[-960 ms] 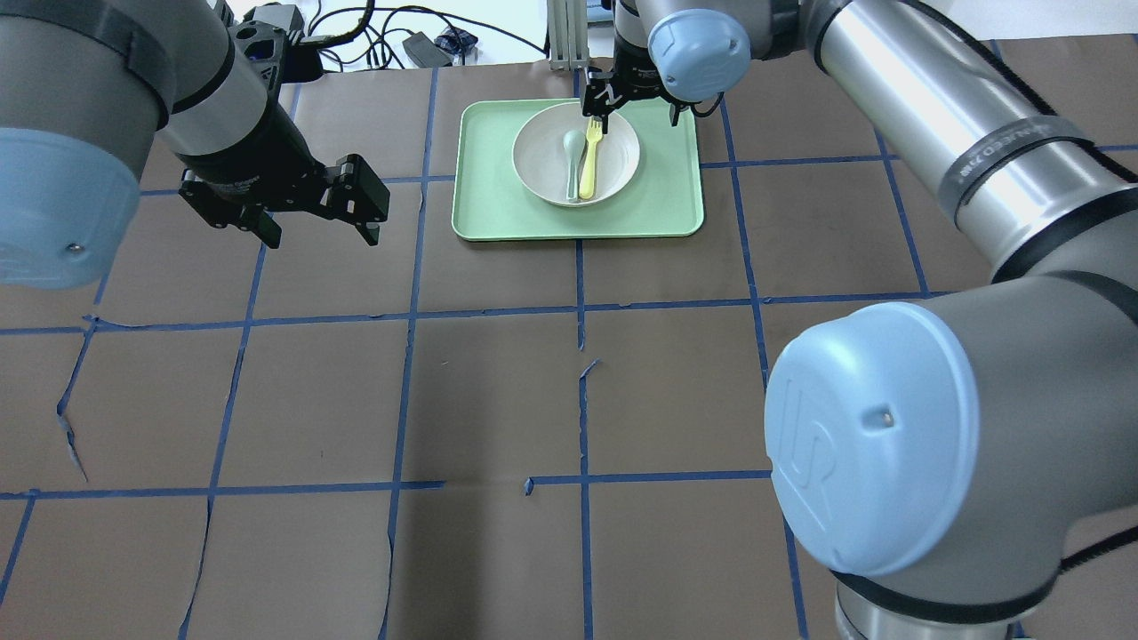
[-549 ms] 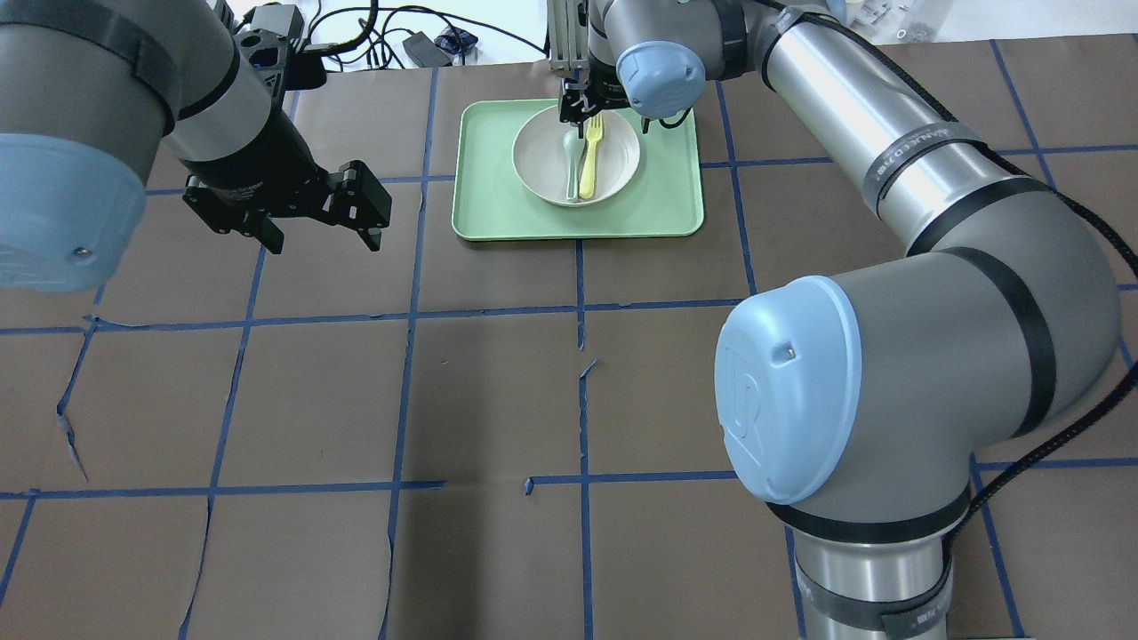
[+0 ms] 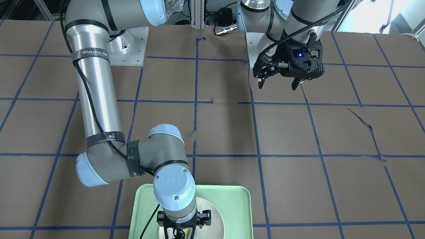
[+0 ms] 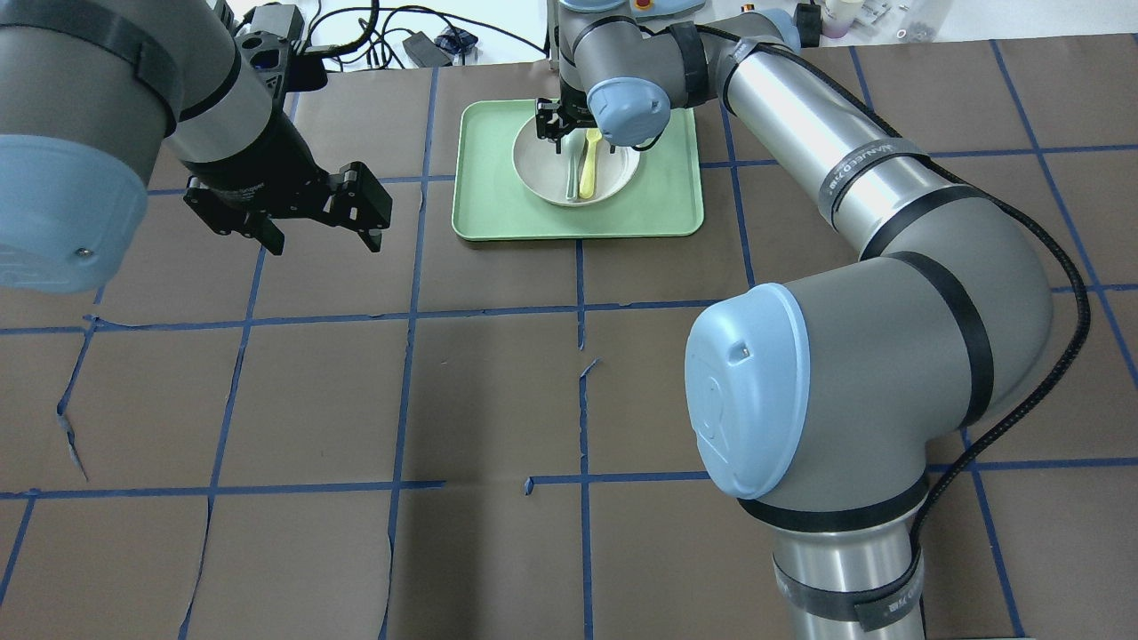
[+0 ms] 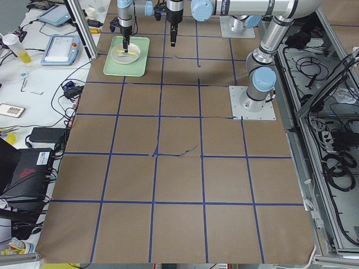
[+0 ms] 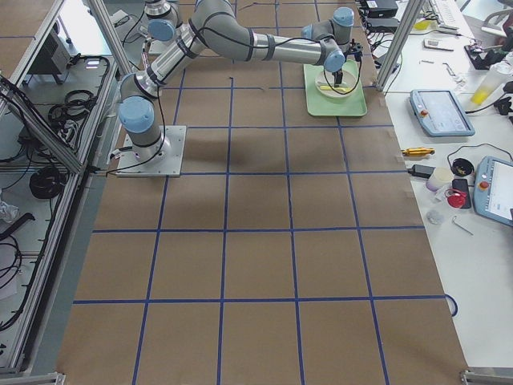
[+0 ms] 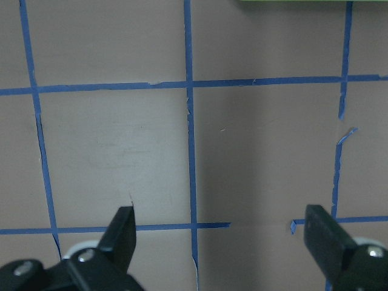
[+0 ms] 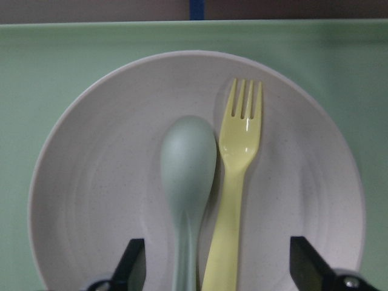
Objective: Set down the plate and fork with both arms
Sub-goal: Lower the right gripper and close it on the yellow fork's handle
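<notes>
The off-white plate [image 4: 540, 173] sits on the mint-green tray [image 4: 489, 204] at the far middle of the table. The pale-yellow fork [image 4: 588, 173] and a grey-green spoon [image 4: 569, 182] lie side by side in it. My right gripper [image 4: 553, 130] hangs open over the plate's middle. In the right wrist view its fingers straddle the spoon [image 8: 188, 170] and fork [image 8: 235, 182], apart from both, with the plate [image 8: 97, 182] below. My left gripper [image 4: 322, 235] is open and empty above bare table left of the tray, as the left wrist view [image 7: 221, 236] shows.
The table is brown paper with a blue tape grid. Cables and boxes lie beyond the far edge [image 4: 418, 44]. The right arm's elbow [image 4: 756, 391] looms over the table's right half. In the front-facing view the left gripper [image 3: 277, 85] is far from the tray [image 3: 232, 199].
My right gripper has shifted left over the plate, from above the fork's tines toward the spoon side, and its elbow has swung left. The left arm has barely moved.
</notes>
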`<state>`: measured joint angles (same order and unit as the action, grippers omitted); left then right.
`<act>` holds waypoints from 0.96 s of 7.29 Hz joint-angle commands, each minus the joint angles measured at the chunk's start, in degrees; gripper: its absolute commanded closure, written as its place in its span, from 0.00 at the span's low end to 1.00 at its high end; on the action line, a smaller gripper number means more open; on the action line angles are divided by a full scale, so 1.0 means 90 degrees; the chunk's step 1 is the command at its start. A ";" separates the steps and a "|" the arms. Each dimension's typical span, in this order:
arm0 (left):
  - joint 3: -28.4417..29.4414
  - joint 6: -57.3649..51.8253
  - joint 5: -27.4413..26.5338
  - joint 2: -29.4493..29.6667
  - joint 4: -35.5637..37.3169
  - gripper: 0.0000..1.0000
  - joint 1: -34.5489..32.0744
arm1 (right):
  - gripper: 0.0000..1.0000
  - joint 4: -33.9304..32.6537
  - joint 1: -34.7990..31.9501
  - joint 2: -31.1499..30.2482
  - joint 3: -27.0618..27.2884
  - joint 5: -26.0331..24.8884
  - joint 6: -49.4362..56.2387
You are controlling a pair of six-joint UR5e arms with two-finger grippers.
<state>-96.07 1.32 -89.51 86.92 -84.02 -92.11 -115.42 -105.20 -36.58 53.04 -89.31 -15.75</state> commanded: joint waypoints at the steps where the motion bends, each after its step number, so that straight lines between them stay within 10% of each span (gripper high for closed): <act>1: 0.0001 0.0000 -0.0006 0.0000 0.0000 0.00 0.0000 | 0.32 -0.0007 -0.0010 -0.0076 0.0238 -0.0047 0.0138; 7: 0.0000 -0.0010 -0.0006 0.0010 0.0000 0.00 0.0000 | 0.42 -0.0046 -0.0010 -0.0027 0.0357 -0.0067 0.0217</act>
<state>-96.06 1.23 -89.56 87.01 -84.02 -92.11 -115.84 -105.29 -36.95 56.20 -89.91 -13.82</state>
